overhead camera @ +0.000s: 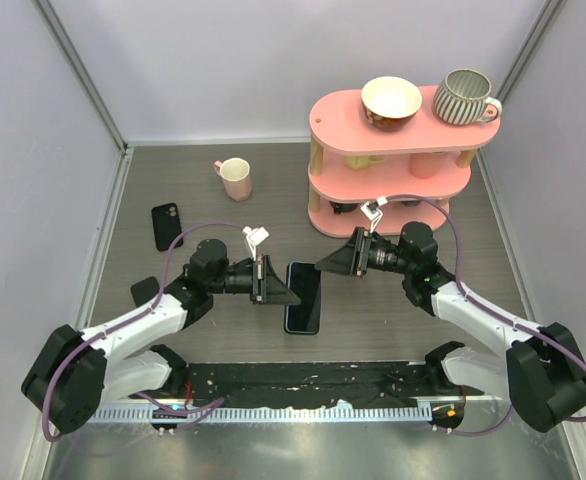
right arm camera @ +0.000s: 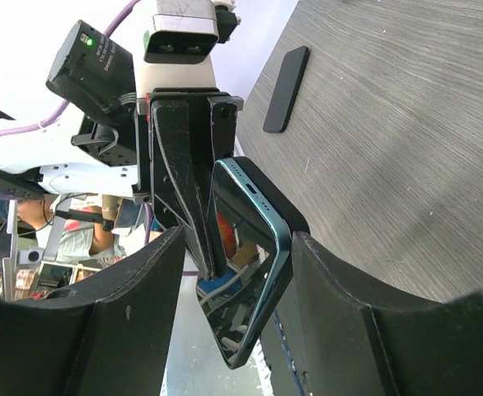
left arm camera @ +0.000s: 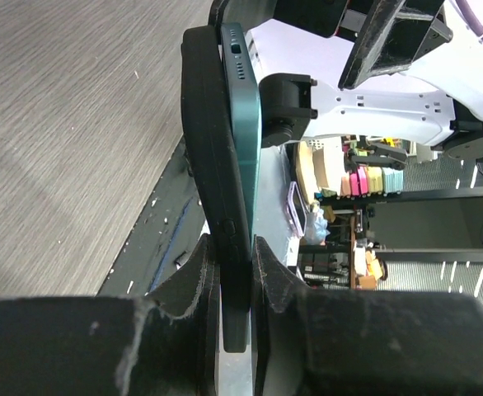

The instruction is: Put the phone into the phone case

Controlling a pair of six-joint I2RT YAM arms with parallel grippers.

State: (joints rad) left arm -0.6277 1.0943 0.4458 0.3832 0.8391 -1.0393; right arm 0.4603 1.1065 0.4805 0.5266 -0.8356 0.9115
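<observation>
Matte phone case [left arm camera: 204, 165] backs the phone [left arm camera: 246, 148], both clamped level above the counter [overhead camera: 133, 200] in my left pincer [left arm camera: 235, 247], so my right pincer [right arm camera: 240, 239], fingers spread, can straddle the free end and press it home.

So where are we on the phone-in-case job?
Looks nearly there. Done: the wrist views show the phone already backed by a black case, left fingers clamped on both. In hand: the right fingers open, straddling the free end, where the teal frame seems to sit proud. Left: press that end home. A second black slab lies untouched on the table.
</observation>
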